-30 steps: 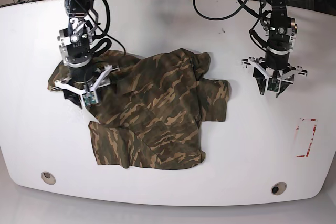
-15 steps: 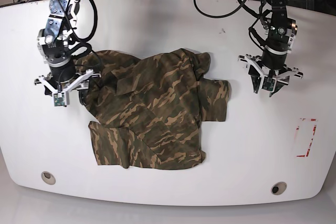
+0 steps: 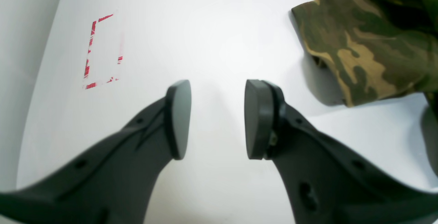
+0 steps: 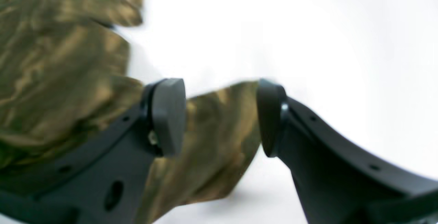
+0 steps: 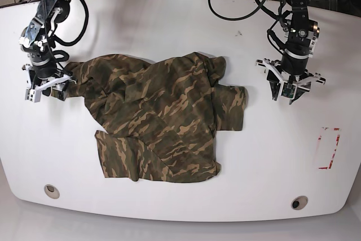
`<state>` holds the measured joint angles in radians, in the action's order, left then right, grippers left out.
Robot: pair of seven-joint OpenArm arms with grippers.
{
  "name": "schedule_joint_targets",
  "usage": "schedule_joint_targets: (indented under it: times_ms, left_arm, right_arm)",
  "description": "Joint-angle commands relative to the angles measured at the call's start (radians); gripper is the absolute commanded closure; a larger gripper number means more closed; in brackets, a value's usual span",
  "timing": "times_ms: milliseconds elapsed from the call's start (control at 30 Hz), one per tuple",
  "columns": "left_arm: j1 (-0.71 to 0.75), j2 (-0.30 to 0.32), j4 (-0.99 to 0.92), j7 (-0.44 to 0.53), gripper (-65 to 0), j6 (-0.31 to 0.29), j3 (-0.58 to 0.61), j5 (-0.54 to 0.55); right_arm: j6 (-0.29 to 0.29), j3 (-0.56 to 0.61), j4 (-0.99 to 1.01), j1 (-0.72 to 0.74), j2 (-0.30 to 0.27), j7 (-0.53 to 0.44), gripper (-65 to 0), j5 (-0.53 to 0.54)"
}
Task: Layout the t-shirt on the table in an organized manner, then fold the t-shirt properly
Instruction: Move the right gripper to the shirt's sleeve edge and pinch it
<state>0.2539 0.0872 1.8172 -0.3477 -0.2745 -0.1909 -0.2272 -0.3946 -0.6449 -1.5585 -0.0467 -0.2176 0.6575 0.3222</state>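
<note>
layout step: right end effector (image 4: 219,118) jaws apart, astride the sleeve of the crumpled camouflage cloth t-shirt (image 5: 163,117); left end effector (image 3: 217,118) wide over the glossy white counter (image 5: 180,26), empty; next, probably clamp and spread.

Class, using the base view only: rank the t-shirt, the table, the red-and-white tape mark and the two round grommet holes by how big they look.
1. the table
2. the t-shirt
3. the tape mark
4. the left grommet hole and the right grommet hole: these two look alike, so no ranking between them.

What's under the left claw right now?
Only the bare glossy white table shows under the open left claw. The camouflage cloth t-shirt lies off to one side, and the tabletop beneath it is hidden.
</note>
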Motion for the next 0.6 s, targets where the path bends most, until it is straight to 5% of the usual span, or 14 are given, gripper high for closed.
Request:
schedule_joint_targets:
  times_ms: [0, 567]
  left_arm:
    - [-0.009, 0.004, 0.023, 0.026, -23.6, 0.005, -0.002, 0.004]
    - [-0.009, 0.004, 0.022, 0.026, -23.6, 0.005, -0.002, 0.004]
  right_arm:
    - [0.000, -0.014, 0.059, 0.038, -0.047, -0.026, -31.7, 0.045]
    - [-0.007, -0.016, 0.327, 0.120, -0.128, -0.069, -31.9, 0.094]
